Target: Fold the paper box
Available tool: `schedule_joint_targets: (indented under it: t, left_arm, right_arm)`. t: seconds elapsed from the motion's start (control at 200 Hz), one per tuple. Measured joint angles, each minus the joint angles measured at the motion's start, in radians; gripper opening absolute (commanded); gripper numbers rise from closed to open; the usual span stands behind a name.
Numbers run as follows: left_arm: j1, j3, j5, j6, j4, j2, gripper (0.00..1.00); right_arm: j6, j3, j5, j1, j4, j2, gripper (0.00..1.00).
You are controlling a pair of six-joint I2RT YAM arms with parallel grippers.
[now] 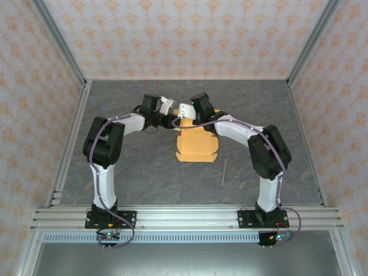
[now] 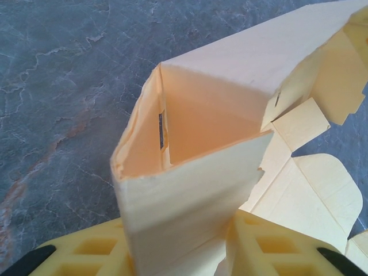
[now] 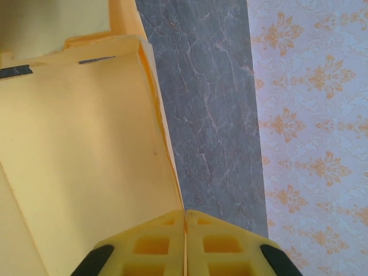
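The paper box (image 1: 196, 148) is a light orange card sheet lying mid-table, partly folded, with its far end raised. My left gripper (image 1: 170, 107) and right gripper (image 1: 183, 110) meet over that far end. In the left wrist view a folded-up wall of the paper box (image 2: 230, 75) stands between the yellow fingers (image 2: 276, 244), and the left gripper (image 2: 178, 223) is closing on it. Flat flaps lie on the table to the right. From the right wrist, the right gripper (image 3: 185, 214) is shut on the thin edge of a card panel (image 3: 86, 144).
A thin greenish stick (image 1: 223, 171) lies on the grey table (image 1: 144, 172) to the right of the box. Aluminium rails (image 1: 184, 217) run along the near edge. Patterned walls (image 1: 190, 34) enclose the table at the back and sides.
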Motion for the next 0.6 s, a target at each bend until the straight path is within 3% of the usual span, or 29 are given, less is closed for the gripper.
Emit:
schedule_joint_targets:
  t: [0.2, 0.601]
  left_arm:
    - [0.000, 0.003, -0.004, 0.018, -0.016, 0.000, 0.36]
    - [0.000, 0.008, -0.022, 0.042, -0.055, 0.000, 0.36]
  right_arm:
    - [0.031, 0.034, -0.040, -0.017, -0.044, 0.000, 0.33]
    - [0.068, 0.132, -0.132, -0.080, -0.229, 0.000, 0.49]
